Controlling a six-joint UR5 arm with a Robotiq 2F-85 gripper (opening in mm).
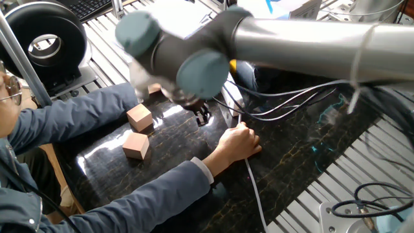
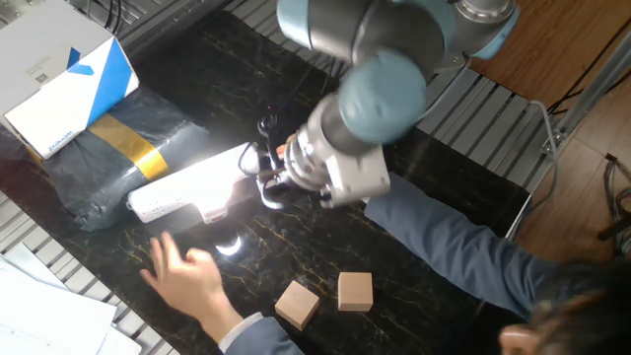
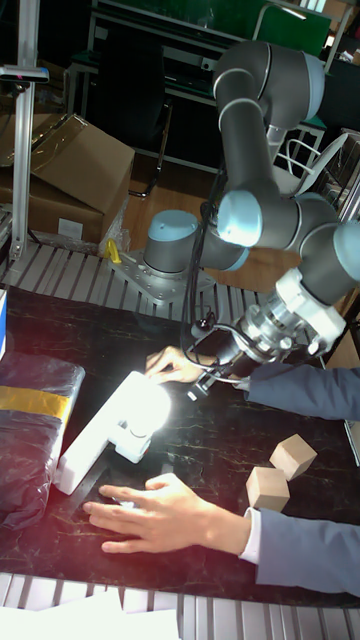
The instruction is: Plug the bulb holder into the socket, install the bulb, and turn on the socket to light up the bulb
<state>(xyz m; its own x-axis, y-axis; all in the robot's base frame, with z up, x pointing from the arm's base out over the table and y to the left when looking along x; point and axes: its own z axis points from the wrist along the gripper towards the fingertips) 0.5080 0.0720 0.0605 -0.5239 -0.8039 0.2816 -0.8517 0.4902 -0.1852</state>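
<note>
The socket (image 2: 168, 197) (image 3: 92, 440) is a long white power strip lying on the dark mat. A strong white glow (image 2: 219, 177) (image 3: 145, 405) covers the end nearest the arm and hides the bulb. The bulb holder (image 3: 130, 443) shows only as a white block on the strip's side, under the glow. My gripper (image 1: 202, 116) (image 2: 264, 183) (image 3: 203, 386) hovers just off the glowing end, fingers close together and holding nothing. In the one fixed view the arm hides part of the socket.
A person's hand (image 2: 187, 281) (image 3: 170, 510) lies flat in front of the strip, and another hand (image 1: 236, 142) (image 3: 172, 362) rests behind it. Two wooden blocks (image 2: 298, 304) (image 2: 355, 291) sit nearby. A dark wrapped box (image 2: 108, 148) and a white-blue box (image 2: 59, 84) stand beyond. A white cable (image 1: 253, 188) trails off.
</note>
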